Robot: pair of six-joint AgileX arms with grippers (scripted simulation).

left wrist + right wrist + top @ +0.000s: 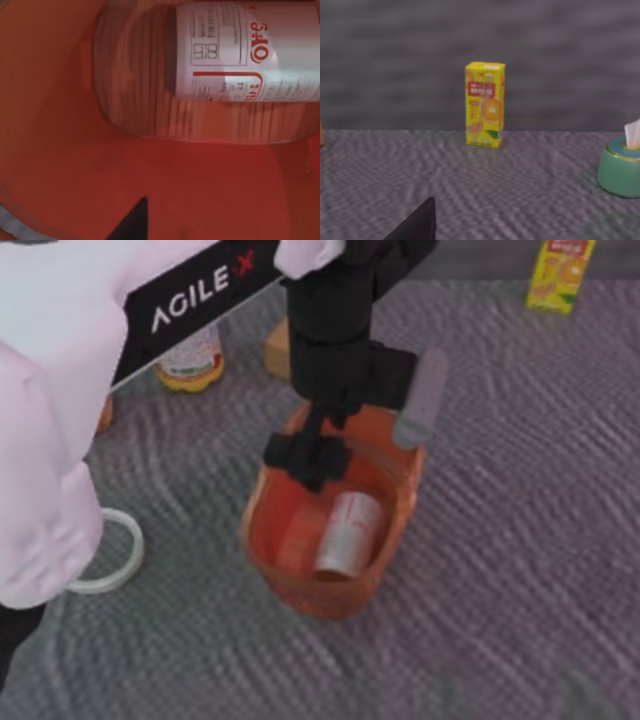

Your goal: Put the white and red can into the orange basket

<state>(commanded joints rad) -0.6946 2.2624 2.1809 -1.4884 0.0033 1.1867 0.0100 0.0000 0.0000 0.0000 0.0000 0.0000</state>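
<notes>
The white and red can lies on its side on the floor of the orange basket, near the table's middle. My left gripper hangs open over the basket's far half, just above the can's end and not touching it. From the left wrist, the can rests loose on the basket's ribbed floor, with one dark fingertip at the frame's edge. The right arm is out of the top view; only one of its fingertips shows, over bare cloth.
A yellow juice carton stands at the far right. A white ring lies at the left. A yellow-labelled bottle and a tan box stand behind the basket. A green tissue holder shows in the right wrist view.
</notes>
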